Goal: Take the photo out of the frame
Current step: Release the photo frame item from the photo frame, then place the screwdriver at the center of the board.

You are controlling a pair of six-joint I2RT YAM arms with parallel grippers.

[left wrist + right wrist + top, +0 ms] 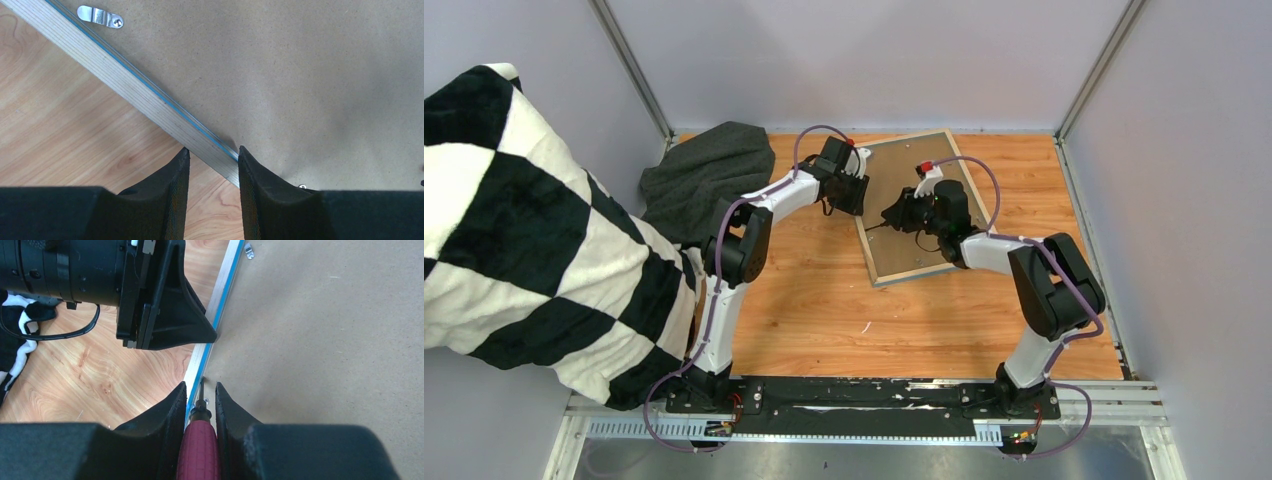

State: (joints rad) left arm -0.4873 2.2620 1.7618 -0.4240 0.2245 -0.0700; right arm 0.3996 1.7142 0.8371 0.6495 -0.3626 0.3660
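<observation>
The frame (917, 205) lies face-down on the bench (824, 290), brown backing board (310, 75) filling it. Left gripper (214, 165) jaws straddle its pale edge, probably gripping; right gripper (200, 400) pinches a red-handled tool (199, 447).

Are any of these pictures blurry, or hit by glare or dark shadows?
Top view: even light, sharp, soft shadows under the arms. Left wrist view: metal clip glints; brown backing board sharp, left claw soft. Right wrist view: red-handled tool slightly blurred.

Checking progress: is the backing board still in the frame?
Yes. The backing board lies flat inside the frame, a metal clip over it.
</observation>
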